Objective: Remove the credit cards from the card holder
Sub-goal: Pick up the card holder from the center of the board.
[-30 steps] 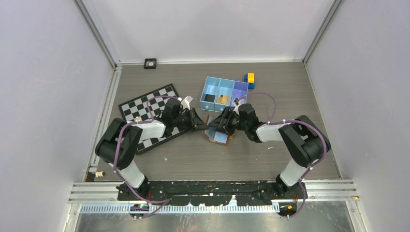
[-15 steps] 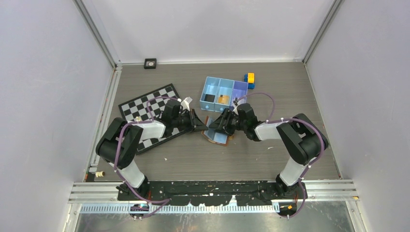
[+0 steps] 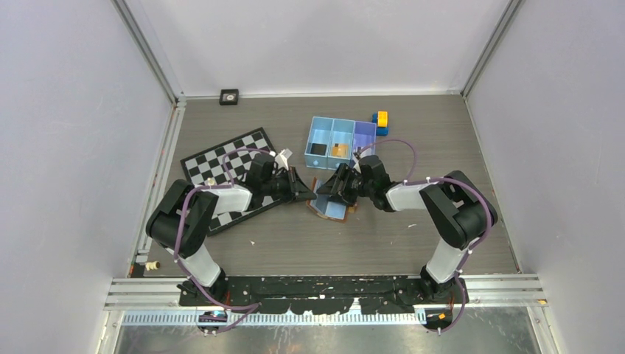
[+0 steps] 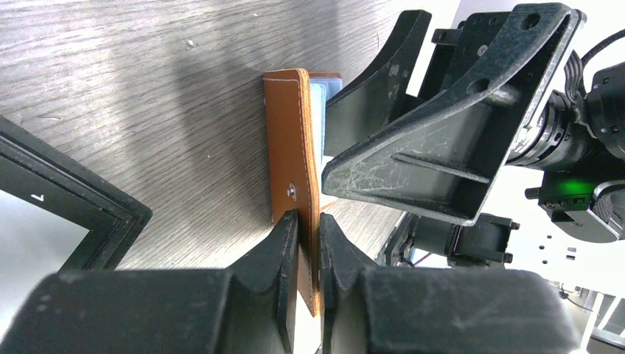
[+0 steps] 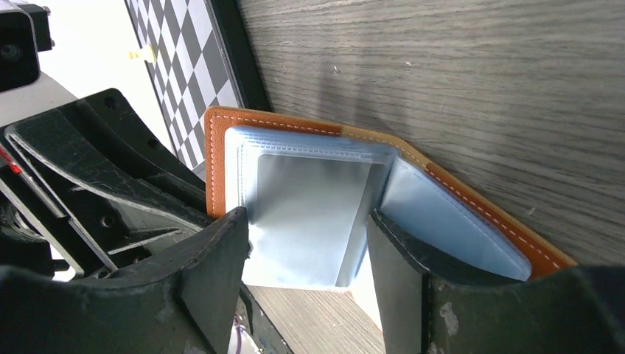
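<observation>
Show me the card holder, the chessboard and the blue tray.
card holder (image 4: 291, 147), left wrist view, brown outer flap
chessboard (image 3: 221, 156), top view, bare squares
tray (image 3: 335, 120), top view, far rim

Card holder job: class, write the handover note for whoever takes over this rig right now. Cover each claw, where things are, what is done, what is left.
Left claw: shut on the edge of the card holder's brown flap.
Right claw: open, fingers either side of the pale blue inner pockets, gripping nothing.
Holder: lying open on the table, on the near side of the blue tray.
Done: holder opened.
Left: draw the credit cards out of the pockets; no claw holds one yet.
</observation>
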Tool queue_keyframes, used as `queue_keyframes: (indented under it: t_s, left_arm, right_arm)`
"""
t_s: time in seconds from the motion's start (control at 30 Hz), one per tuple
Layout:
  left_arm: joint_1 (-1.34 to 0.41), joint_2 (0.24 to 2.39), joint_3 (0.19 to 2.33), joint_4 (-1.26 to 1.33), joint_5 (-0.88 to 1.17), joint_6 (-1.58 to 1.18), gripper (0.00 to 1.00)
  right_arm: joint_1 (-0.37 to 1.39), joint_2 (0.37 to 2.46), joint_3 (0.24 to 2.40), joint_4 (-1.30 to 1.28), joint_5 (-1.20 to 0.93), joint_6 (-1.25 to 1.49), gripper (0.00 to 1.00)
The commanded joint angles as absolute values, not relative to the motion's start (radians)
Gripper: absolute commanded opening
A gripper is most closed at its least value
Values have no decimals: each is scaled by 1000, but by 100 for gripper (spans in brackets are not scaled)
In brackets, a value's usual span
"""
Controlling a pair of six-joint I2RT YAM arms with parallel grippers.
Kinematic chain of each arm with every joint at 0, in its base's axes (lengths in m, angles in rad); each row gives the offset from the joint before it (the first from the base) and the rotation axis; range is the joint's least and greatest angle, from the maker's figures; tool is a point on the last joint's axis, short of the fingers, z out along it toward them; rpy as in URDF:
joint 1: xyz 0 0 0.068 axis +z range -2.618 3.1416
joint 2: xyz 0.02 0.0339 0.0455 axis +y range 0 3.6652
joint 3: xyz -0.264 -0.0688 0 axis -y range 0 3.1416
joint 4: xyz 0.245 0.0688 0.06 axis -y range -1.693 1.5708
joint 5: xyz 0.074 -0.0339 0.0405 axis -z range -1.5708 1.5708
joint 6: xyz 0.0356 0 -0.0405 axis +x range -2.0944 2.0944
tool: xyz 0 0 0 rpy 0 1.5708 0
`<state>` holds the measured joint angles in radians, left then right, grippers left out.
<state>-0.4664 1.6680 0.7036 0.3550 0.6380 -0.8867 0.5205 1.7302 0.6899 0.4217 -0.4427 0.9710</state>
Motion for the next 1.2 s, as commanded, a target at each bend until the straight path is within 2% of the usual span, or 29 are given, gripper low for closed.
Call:
queue_keyframes:
  t_s: [0.0,0.13,0.27,0.33,0.47,0.87,1.03,1.17]
  left_arm:
    - [-471,1614,701,495,734,-923,9]
    - [-472,1612,702,501,744,-925,12]
    - [-474,1628,703,534,762,-942,22]
    - [-474,1627,702,533,758,-942,22]
    - [-472,1619,706,487,735,-922,12]
    - [-451,1606,723,324,641,-860,1]
    - [-445,1605,718,340,653,-868,0]
    - [-445,1590,715,343,654,-863,0]
  right_arm:
    - [521,1776,711,413,-433,964,63]
    - [520,1786,712,426,-442,971,57]
    - [521,1794,717,419,-439,968,53]
    - [521,1796,719,410,-437,966,48]
    - [521,1784,718,400,-428,961,35]
    - [517,1744,708,364,-381,948,8]
    - [509,1737,702,367,-380,950,3]
    - [511,1736,699,376,-388,951,10]
